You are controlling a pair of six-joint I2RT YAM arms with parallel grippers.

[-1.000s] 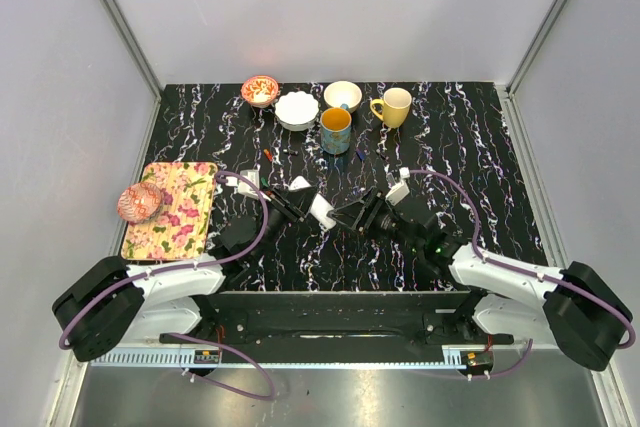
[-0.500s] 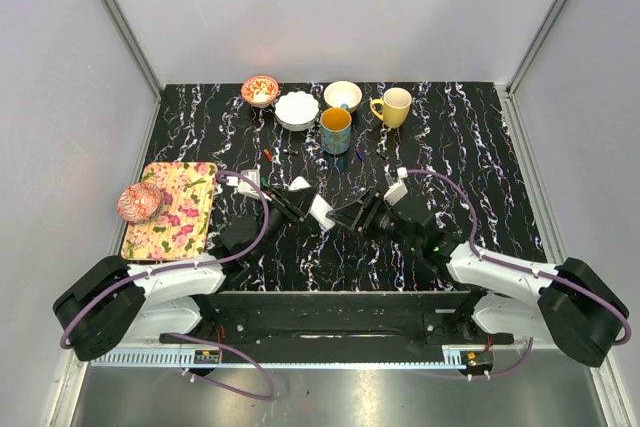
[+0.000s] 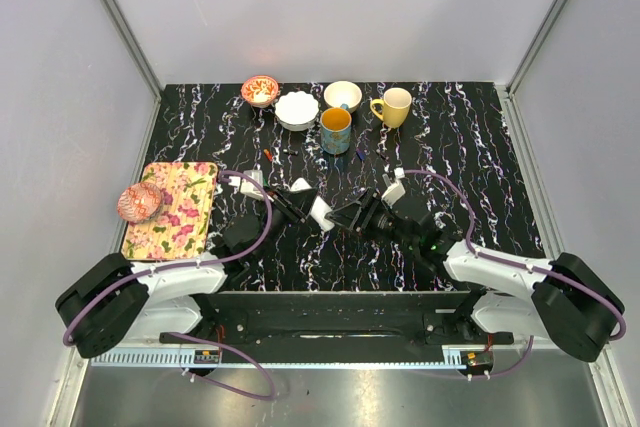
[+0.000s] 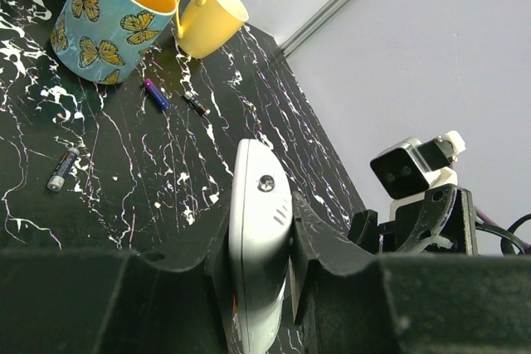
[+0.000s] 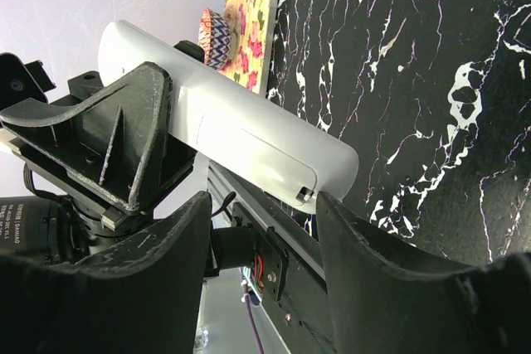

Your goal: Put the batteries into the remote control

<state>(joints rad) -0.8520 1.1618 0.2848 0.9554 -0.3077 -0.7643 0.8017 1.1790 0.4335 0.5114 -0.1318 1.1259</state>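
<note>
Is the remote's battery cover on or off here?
On, apparently: in the right wrist view the remote control shows a seated white cover, seam and latch flush, no open slot.

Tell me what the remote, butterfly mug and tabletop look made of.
Remote: white plastic, smooth satin sheen, moulded seams. Mug: likely glazed ceramic, glossy printed butterflies. Tabletop: black with white veins, marble-look; stone or laminate, cannot tell.

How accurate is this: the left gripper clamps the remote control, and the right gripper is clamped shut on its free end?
Not quite. The left gripper does clamp the remote control, but the right gripper is open: the right wrist view shows its fingers standing either side of the free end, not closed on it.
</note>
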